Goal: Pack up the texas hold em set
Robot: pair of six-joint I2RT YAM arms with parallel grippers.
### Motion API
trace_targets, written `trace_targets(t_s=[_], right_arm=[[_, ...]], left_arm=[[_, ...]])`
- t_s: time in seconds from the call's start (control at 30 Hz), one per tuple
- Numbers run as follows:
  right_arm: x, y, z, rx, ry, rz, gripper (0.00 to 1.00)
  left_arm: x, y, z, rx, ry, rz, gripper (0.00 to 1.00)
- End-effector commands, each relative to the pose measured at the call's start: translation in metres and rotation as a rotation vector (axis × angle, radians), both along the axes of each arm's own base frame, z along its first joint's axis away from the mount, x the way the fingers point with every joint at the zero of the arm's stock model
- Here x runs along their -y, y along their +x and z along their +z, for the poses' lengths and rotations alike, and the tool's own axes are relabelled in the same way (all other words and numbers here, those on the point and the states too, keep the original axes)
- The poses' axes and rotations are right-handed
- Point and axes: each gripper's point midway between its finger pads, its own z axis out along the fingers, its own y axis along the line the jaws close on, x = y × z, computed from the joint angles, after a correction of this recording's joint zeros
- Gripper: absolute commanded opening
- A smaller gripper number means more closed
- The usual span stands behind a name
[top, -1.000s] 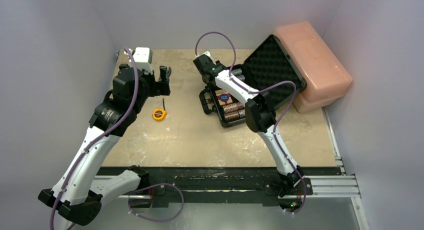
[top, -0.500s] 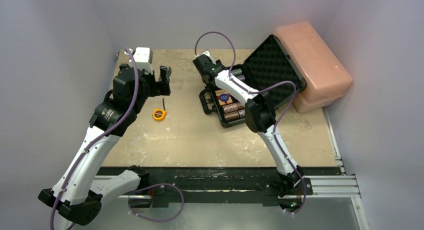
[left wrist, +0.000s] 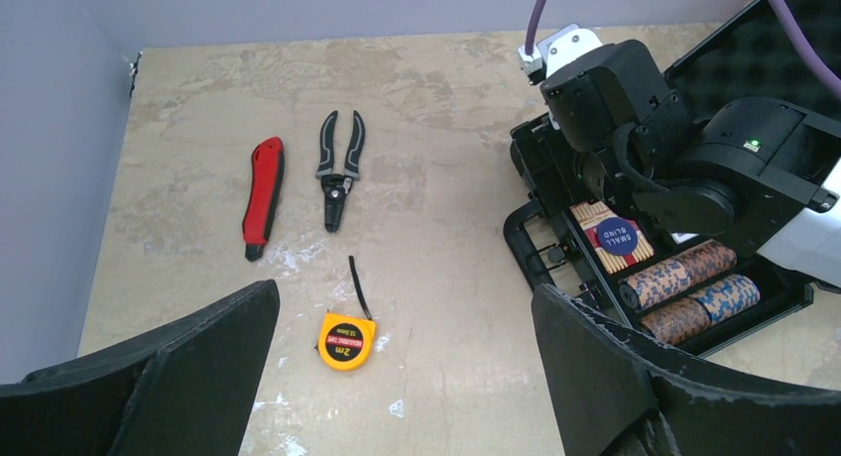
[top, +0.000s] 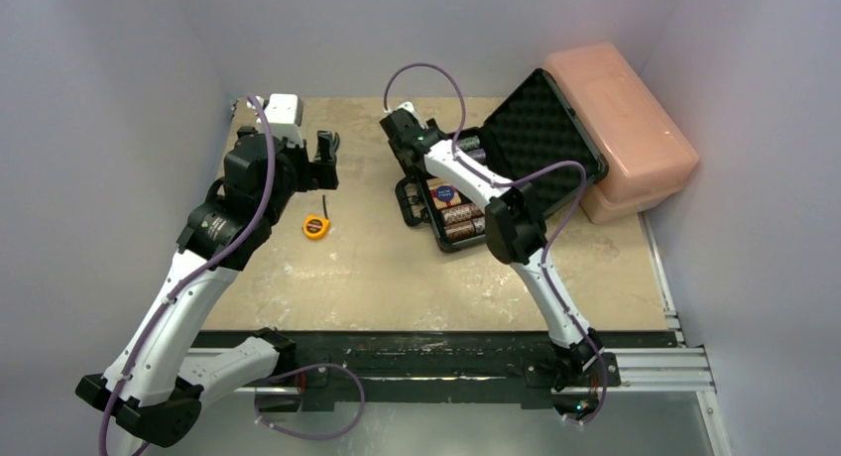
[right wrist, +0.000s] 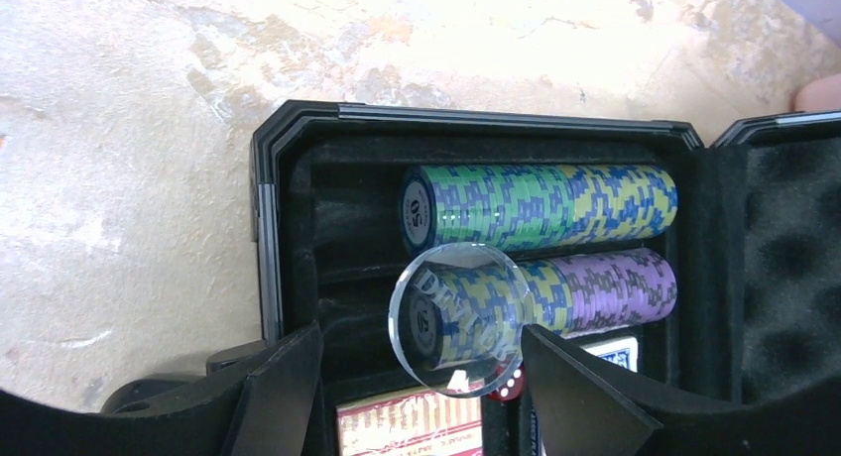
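Right wrist view. Item: clear round button (right wrist: pixel 458 317), standing on edge against the purple chip stack (right wrist: pixel 605 292) inside the open black briefcase (right wrist: pixel 268 228), which lies far on the table, right of centre.
Right gripper (right wrist: pixel 421 329): jaws parted wider than the button, gap on its left, no grip evident.
Left gripper (left wrist: pixel 407 289): wide, empty, above the tape measure (left wrist: pixel 346 340).
Hazard: the button looks unseated. A finger brushing it could tip it, and it would then foul the lid (right wrist: pixel 793 238).

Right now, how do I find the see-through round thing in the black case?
Find the open black briefcase on the table. Inside lie four rolls of poker chips; look at the roll with purple chips. The round button at its end is the only see-through piece: chips show through it, while its neighbours are coloured.
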Motion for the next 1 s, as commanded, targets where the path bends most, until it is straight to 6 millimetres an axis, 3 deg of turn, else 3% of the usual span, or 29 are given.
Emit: trace_targets(t_s=[0.0,0.17,0.3,0.6,0.73,0.97], right_arm=[[-0.015,0.005,0.060,0.064,0.254,0.009,0.77],[0.002,0.011,0.081,0.042,0.469,-0.026,0.68],[0.023,0.019,0.080,0.035,0.540,-0.069,0.60],[0.060,0.037,0.043,-0.017,0.512,-0.165,0.38],[0.063,0.038,0.027,-0.042,0.498,-0.167,0.29],[0.059,0.035,0.006,-0.092,0.483,-0.150,0.25]], left_arm=[[0.001,0.004,0.009,0.034,-0.008,-0.003,1.00],[0.000,0.003,0.009,0.037,-0.006,-0.002,1.00],[0.000,0.003,0.010,0.039,-0.007,-0.002,1.00],[0.000,0.002,0.011,0.041,-0.008,-0.003,1.00],[0.000,0.002,0.011,0.041,-0.007,-0.003,1.00],[0.000,0.002,0.012,0.042,-0.007,-0.004,1.00]])
